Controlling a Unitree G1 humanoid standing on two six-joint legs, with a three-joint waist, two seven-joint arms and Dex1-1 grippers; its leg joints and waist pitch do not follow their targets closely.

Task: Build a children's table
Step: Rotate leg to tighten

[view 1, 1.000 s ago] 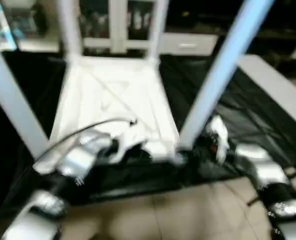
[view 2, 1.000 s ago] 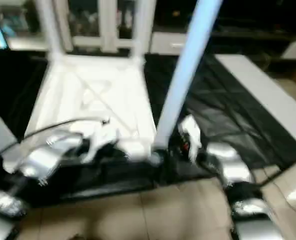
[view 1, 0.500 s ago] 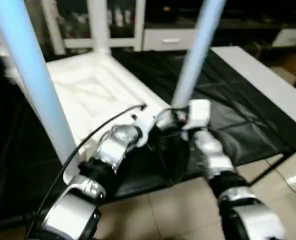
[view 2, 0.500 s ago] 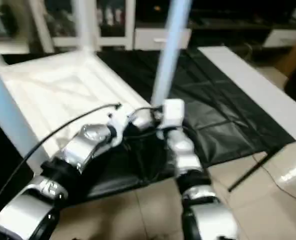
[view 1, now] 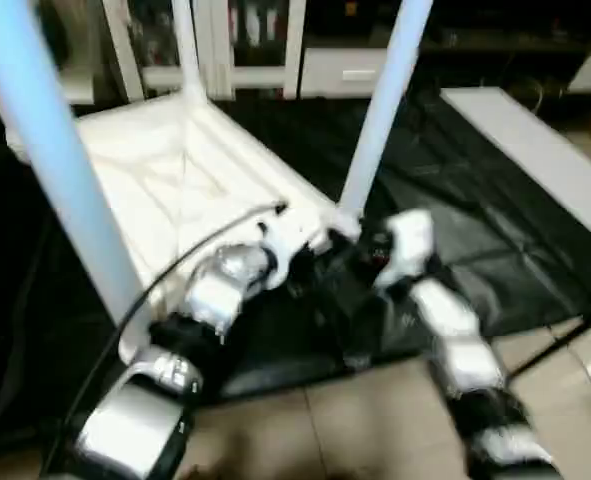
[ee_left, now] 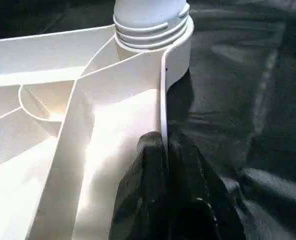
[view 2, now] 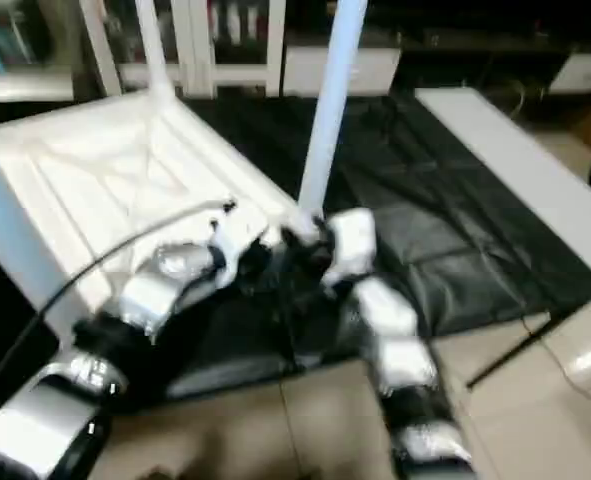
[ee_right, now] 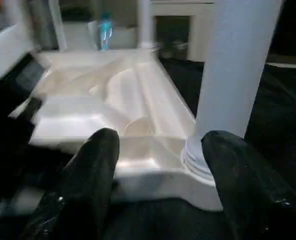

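Four legs: the white plastic children's table [view 1: 175, 180] lies upside down on the black-cloth-covered work table [view 1: 495, 230], its X-ribbed underside up, and the long tapered white tube legs I can make out stand upright from its corner lobes; the far ones are partly cut off by the picture.
Place: the upturned top sits toward the work table's near edge, one corner lobe just by both grippers.
Nearest leg: the white tube leg [view 2: 330, 110] rises from that lobe, its threaded collar [ee_left: 152, 22] seated in the socket.
Handling, as I judge it: hollow moulded plastic, so probably light and stiff, with smooth walls that may slip under the pads; the upright legs likely make it top-heavy and awkward to turn.
Where to hold: the thin rim wall beside a lobe suits a pinch; a leg is best taken low, near its collar, where leverage on the socket is least.
Left gripper [ee_left: 164, 147]: its two black fingers are pinched closed on the top's rim wall, one each side, just short of the lobe.
Left arm: the silver forearm reaches forward over the near edge.
Right gripper [ee_right: 160, 165]: fingers spread apart, pointed at the leg's base, touching nothing.
Right arm: bent inward from the right, wrist near the lobe.
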